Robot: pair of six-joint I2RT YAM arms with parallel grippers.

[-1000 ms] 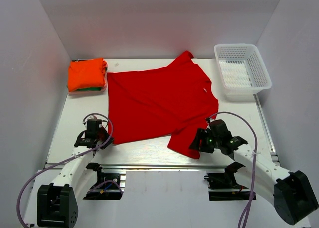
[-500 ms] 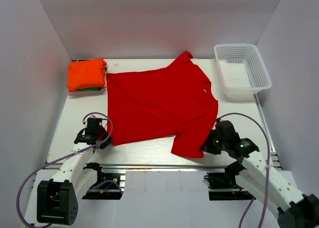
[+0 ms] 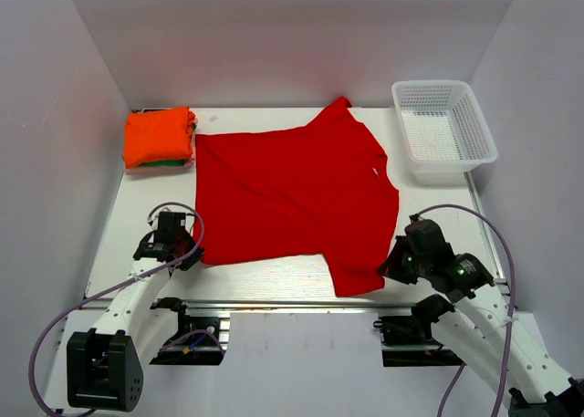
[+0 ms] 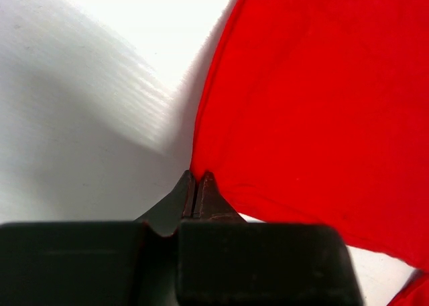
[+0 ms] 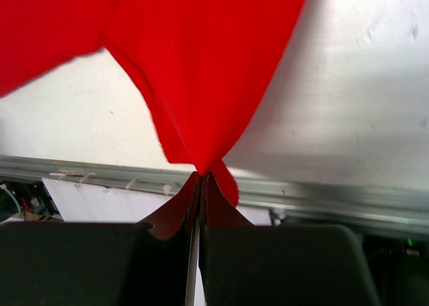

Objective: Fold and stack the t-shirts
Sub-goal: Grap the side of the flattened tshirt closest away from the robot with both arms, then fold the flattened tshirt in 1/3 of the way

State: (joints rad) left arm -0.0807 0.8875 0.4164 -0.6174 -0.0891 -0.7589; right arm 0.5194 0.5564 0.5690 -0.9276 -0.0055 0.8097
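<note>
Red t-shirt (image 3: 292,193) on white table (image 3: 128,218), pinched by left hand (image 3: 192,255) and right hand (image 3: 390,270).

White plastic mesh basket (image 3: 445,167), upright, at the far right corner of the white table (image 3: 137,207), its long side running front to back. Plain white walls (image 3: 292,43) enclose the table behind and at both sides. Metal rail (image 3: 274,300) along the near edge.

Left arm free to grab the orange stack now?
Likely not yet: left gripper is shut on a corner of the red t-shirt. Otherwise nothing lies between it and the orange stack.
</note>
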